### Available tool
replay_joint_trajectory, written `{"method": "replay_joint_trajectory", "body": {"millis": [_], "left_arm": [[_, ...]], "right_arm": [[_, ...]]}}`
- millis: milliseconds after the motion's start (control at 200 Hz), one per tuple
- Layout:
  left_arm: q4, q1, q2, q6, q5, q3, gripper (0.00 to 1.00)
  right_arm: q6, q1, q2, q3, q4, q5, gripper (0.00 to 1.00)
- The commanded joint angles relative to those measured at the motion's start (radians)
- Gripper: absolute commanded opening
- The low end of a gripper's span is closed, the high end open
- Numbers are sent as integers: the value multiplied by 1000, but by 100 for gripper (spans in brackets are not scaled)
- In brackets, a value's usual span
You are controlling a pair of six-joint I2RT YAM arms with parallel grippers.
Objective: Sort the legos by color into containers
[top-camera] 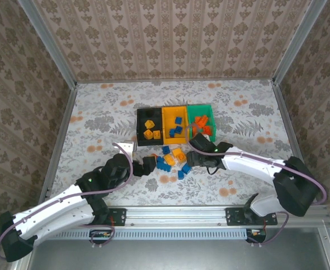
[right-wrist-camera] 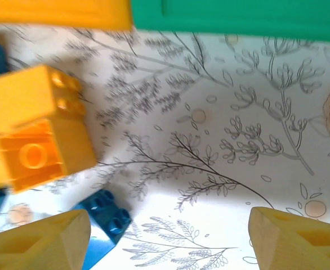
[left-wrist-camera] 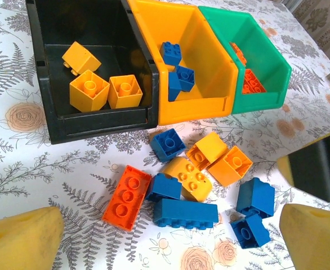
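Observation:
The containers stand in a row: a black bin [left-wrist-camera: 52,121] with three yellow-orange legos, an orange-yellow bin [left-wrist-camera: 193,107] with blue ones, and a green bin [left-wrist-camera: 266,84] with red-orange ones. In front of them lies a loose pile of legos: a red-orange brick [left-wrist-camera: 126,197], a long blue brick [left-wrist-camera: 184,214], yellow-orange bricks [left-wrist-camera: 190,177] and more blue ones. My left gripper [left-wrist-camera: 168,244] hovers open just short of the pile, holding nothing. My right gripper [right-wrist-camera: 168,242] is open over bare cloth, a blue brick [right-wrist-camera: 106,211] beside its left finger and yellow-orange bricks [right-wrist-camera: 35,124] further left.
From above, the bins [top-camera: 175,108] sit mid-table, with the pile [top-camera: 173,160] between my left gripper [top-camera: 148,165] and right gripper [top-camera: 190,159]. Flowered cloth covers the table, and patterned walls enclose it. The green bin's wall [right-wrist-camera: 238,17] lies just ahead of the right gripper.

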Motion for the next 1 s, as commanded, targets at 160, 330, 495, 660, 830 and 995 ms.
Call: {"method": "replay_joint_trajectory", "body": {"millis": [160,330,495,660,830,995], "left_arm": [[-38,9,-29,-34,-28,-20,100],[-76,14,-47,-47,-38,-23,100],[-96,23,-84,-60,-42,-40,100],[-113,31,-110,-69,-42,-50,100],[-133,37,-129,-73,-46,-52,100],[-173,42,-161,-78,-61,-54,100]], "right_arm": [[-77,17,103,106,60,-120,78],[-104,22,222,168,77,-163,75],[-120,33,302,208,59,-146,69],[-128,33,324,213,61,-133,52],[-152,35,307,235,43,-142,34],[-181,50,209,298,-1,-160,28]]}}
